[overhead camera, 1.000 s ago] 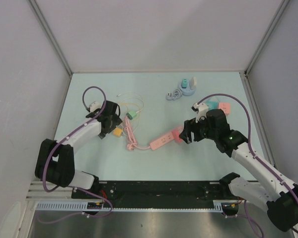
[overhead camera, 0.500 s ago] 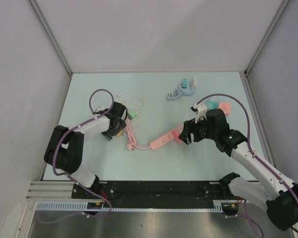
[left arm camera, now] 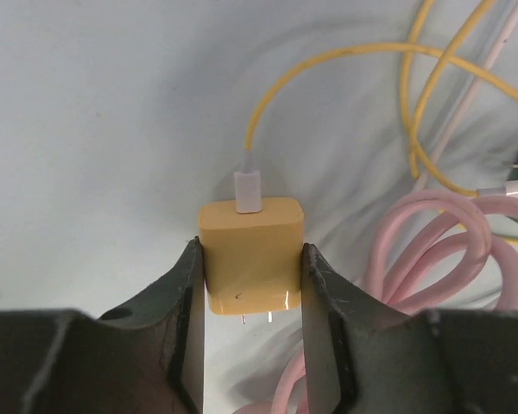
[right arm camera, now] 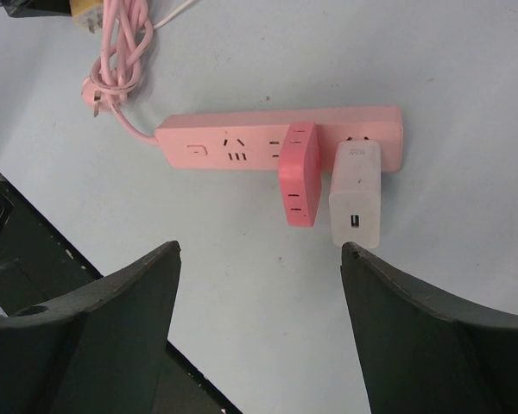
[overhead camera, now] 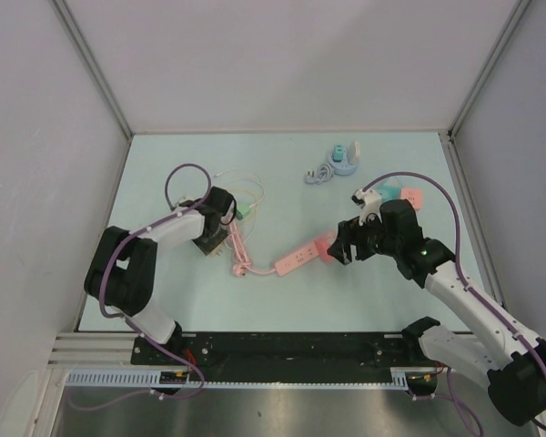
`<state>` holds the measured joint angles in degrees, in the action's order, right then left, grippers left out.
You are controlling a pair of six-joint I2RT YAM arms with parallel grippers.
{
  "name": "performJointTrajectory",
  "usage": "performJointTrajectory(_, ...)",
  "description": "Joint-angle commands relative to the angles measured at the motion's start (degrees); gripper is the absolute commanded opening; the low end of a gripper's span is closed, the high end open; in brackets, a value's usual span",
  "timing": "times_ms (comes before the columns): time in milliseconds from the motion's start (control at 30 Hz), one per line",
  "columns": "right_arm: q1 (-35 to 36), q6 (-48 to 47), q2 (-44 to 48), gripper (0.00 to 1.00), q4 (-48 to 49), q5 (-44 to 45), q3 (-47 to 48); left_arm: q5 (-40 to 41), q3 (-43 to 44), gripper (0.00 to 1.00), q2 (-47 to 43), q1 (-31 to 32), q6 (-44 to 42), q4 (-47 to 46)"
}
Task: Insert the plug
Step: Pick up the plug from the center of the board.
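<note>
In the wrist view the left gripper point(left arm camera: 251, 252) is closed narrowly on the yellow charger point(left arm camera: 250, 241) at the lower centre of the frame. Its dark fingers point(left arm camera: 188, 297) press flat against the charger's two sides with no gap showing. Two metal prongs point(left arm camera: 244, 317) stick out of the charger's lower face, between the fingers. A white connector point(left arm camera: 248, 191) sits in its upper face, and a yellow cable point(left arm camera: 328, 59) loops from it toward the upper right. A coiled pink cord point(left arm camera: 432, 250) lies just right of the right-hand finger on the pale table point(left arm camera: 95, 112).

From above, this grip sits in the left-centre of the frame, left of the power strip point(overhead camera: 300, 258), which lies near the middle.

The right gripper point(right arm camera: 259, 250) stands wide, its fingers far apart at the lower left and lower right of its wrist view, holding and touching nothing. The pink strip runs across the upper centre of that view, clear of both fingers. A pink adapter point(right arm camera: 299, 177) and a white adapter point(right arm camera: 356, 194) are plugged in side by side at its right end
</note>
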<state>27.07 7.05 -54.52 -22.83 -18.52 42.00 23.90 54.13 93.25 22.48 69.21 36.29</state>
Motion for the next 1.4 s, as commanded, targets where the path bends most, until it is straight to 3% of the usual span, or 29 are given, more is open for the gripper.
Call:
performJointTrajectory(0, -0.3, 0.2, 1.3, 0.79, 1.4, -0.7, 0.3, 4.7, 1.2, 0.30, -5.5, 0.3, -1.1, 5.4)
performJointTrajectory(200, -0.3, 0.4, 2.1, 0.79, 0.9, 0.0, 0.3, 13.0, 6.3, 0.19, -13.3, -5.5, -12.0, 7.7)
performJointTrajectory(300, -0.2, 0.4, 2.9, 0.79, 0.9, 0.3, 0.1, 17.3, 14.3, 0.16, -14.5, -9.0, -19.8, 8.4)
performJointTrajectory(400, -0.1, 0.4, 3.8, 0.79, 0.7, 1.3, 0.2, 21.8, 28.7, 0.16, -11.4, -11.6, -26.8, 10.4)
performJointTrajectory(500, 0.0, 0.4, 4.9, 0.79, 0.7, 3.0, 0.3, 25.7, 51.3, 0.16, -6.6, -12.8, -31.7, 13.3)
performJointTrajectory(600, 0.1, 0.5, 6.3, 0.79, 0.7, 4.9, 0.3, 28.6, 64.1, 0.16, -3.4, -12.8, -35.8, 13.3)
performJointTrajectory(667, 0.2, 1.2, 6.9, 0.79, 0.8, 5.4, 0.2, 28.9, 66.4, 0.16, -3.4, -12.8, -38.3, 10.9)
performJointTrajectory(733, 0.2, 1.6, 7.7, 0.79, 0.7, 5.1, 0.4, 26.7, 63.7, 0.16, -6.4, -12.8, -39.8, 8.0)
performJointTrajectory(767, 0.1, 2.3, 8.0, 0.79, 0.9, 4.7, 0.4, 24.0, 60.9, 0.17, -8.2, -12.7, -43.1, 1.9)
performJointTrajectory(900, 0.2, 3.9, 8.1, 0.79, 0.9, 1.2, 1.1, 6.3, 37.0, 0.17, -20.6, -11.5, -47.8, -13.6)
performJointTrajectory(1000, 0.4, 5.4, 7.7, 0.79, 1.2, -1.3, 1.9, -0.3, 26.0, 0.15, -25.7, -8.7, -50.1, -19.1)
performJointTrajectory(1133, 1.4, 7.4, 7.1, 0.79, 1.7, -3.4, 3.4, -10.4, 14.5, 0.15, -30.2, -1.7, -52.4, -23.7)
performJointTrajectory(1367, 5.7, 10.4, 5.9, 0.79, 3.4, -3.4, 6.2, -17.7, -3.3, 0.15, -34.1, 11.4, -58.7, -35.4)
